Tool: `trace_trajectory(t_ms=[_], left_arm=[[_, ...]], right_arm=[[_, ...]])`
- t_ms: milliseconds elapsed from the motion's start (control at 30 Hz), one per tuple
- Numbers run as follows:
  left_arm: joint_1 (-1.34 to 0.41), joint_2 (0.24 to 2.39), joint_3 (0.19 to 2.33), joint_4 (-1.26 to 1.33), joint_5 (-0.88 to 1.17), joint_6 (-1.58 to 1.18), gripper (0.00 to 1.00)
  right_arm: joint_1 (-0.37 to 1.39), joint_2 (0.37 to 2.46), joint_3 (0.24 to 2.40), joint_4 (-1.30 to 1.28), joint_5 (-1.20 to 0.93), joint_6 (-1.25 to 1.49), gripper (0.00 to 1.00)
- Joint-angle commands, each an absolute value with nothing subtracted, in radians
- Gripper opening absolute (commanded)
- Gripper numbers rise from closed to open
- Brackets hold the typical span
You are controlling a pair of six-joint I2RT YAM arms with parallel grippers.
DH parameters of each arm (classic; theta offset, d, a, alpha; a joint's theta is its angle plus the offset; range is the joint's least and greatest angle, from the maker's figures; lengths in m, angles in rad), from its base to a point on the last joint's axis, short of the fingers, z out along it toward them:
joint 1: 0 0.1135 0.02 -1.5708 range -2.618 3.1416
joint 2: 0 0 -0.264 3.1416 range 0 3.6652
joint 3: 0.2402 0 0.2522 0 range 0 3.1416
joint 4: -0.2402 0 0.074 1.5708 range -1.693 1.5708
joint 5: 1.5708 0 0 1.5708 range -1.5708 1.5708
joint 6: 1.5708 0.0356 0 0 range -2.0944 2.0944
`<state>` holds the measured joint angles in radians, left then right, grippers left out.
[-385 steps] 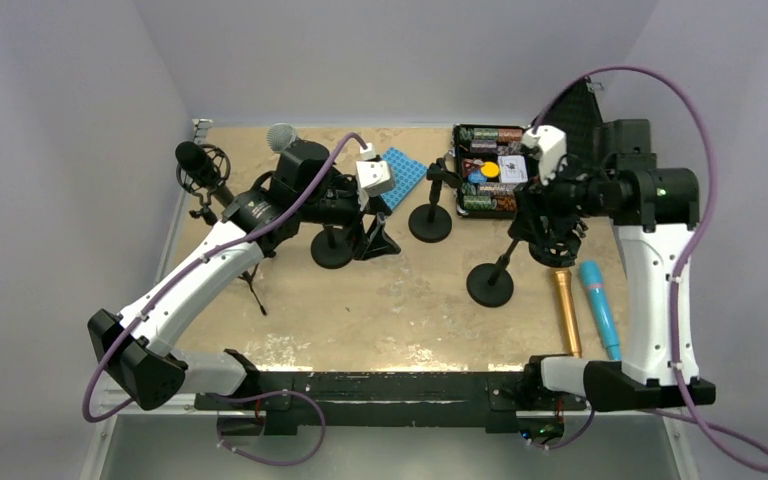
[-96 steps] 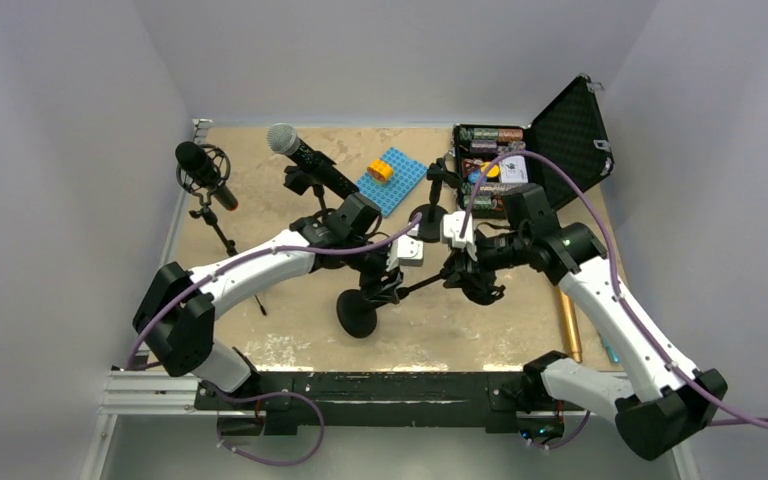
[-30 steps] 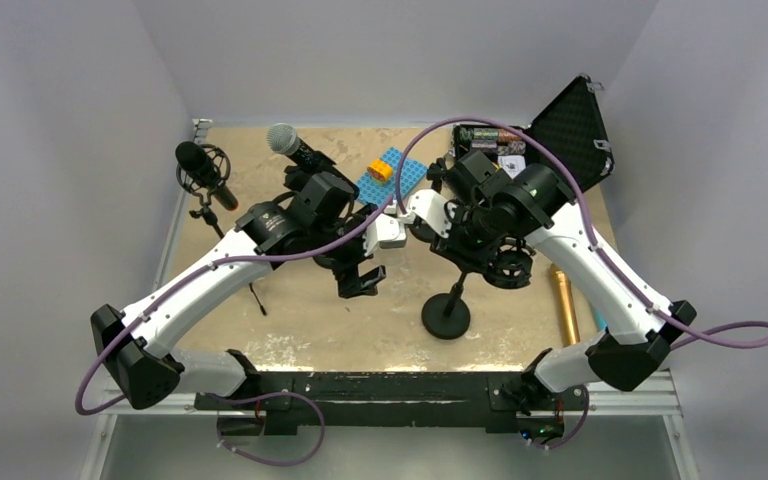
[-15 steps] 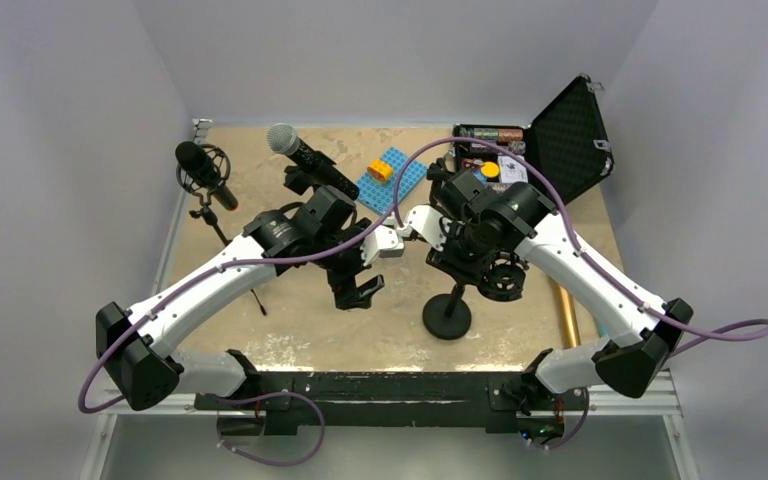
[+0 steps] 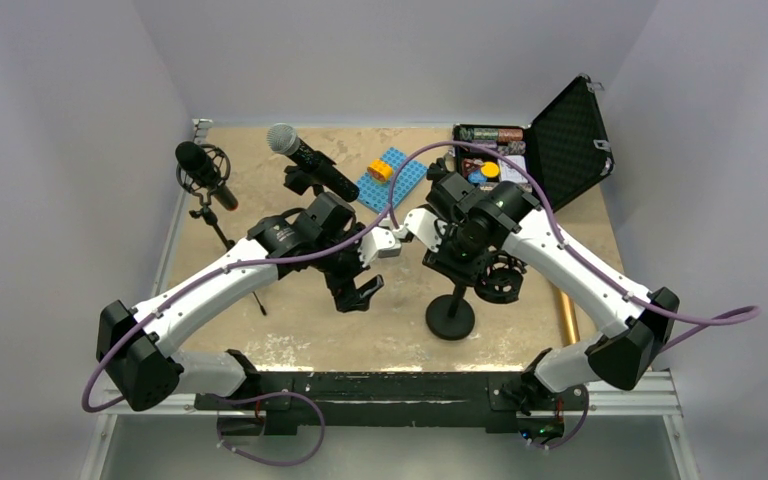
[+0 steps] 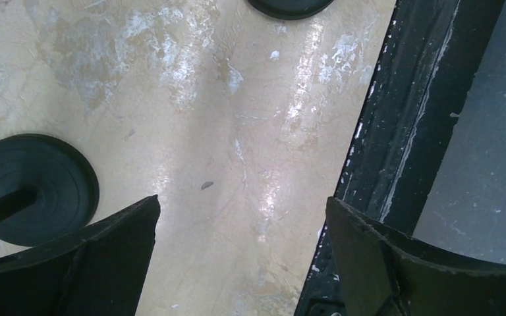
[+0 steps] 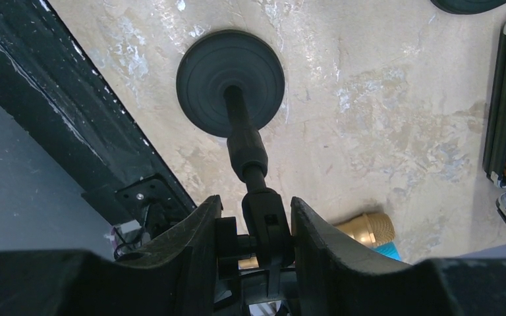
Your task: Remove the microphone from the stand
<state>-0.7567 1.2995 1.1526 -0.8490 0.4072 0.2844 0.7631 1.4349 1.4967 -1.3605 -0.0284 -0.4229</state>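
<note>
Between the right gripper's fingers, the upper joint of a stand was clamped, its round base straight below. Just beside that gripper lay a gold microphone. The left gripper hung spread and empty; well beyond it, a silver-headed microphone sat mounted.

Both arms angle inward, left gripper gaping empty, right gripper clamped on the stand.

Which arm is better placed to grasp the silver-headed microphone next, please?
Left: the left gripper is open, empty and nearer the microphone, while the right gripper is shut on a black stand.
</note>
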Motion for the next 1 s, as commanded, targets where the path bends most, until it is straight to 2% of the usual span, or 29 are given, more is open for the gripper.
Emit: trace_trajectory(t_ms=[0, 267, 467, 500, 533, 600, 667, 967], left_arm=[[-0.746, 1.253, 1.175, -0.681, 0.436, 0.368, 0.99], [-0.747, 1.265, 1.198, -0.768, 0.409, 0.679, 0.93], [-0.747, 1.223, 1.149, -0.755, 0.365, 0.714, 0.92], [-0.747, 1.214, 1.141, -0.752, 0.363, 0.709, 0.92], [-0.747, 1.202, 1.134, -0.746, 0.360, 0.696, 0.92], [-0.742, 1.186, 1.125, -0.738, 0.366, 0.661, 0.92], [-0.740, 1.174, 1.111, -0.731, 0.385, 0.653, 0.92], [-0.741, 1.182, 1.139, -0.716, 0.429, 0.622, 0.92]], right_arm=[[0.786, 1.435, 1.449, -1.389, -0.037, -0.459, 0.02], [0.782, 1.389, 1.329, -1.226, -0.034, -0.495, 0.01], [0.782, 1.395, 1.261, -1.180, -0.013, -0.494, 0.10], [0.782, 1.394, 1.263, -1.176, -0.012, -0.482, 0.17], [0.778, 1.390, 1.272, -1.178, -0.018, -0.471, 0.29], [0.767, 1.378, 1.303, -1.192, -0.063, -0.466, 0.59], [0.758, 1.360, 1.343, -1.208, -0.113, -0.481, 0.75], [0.650, 1.211, 1.415, -1.131, -0.376, -0.488, 0.96]])
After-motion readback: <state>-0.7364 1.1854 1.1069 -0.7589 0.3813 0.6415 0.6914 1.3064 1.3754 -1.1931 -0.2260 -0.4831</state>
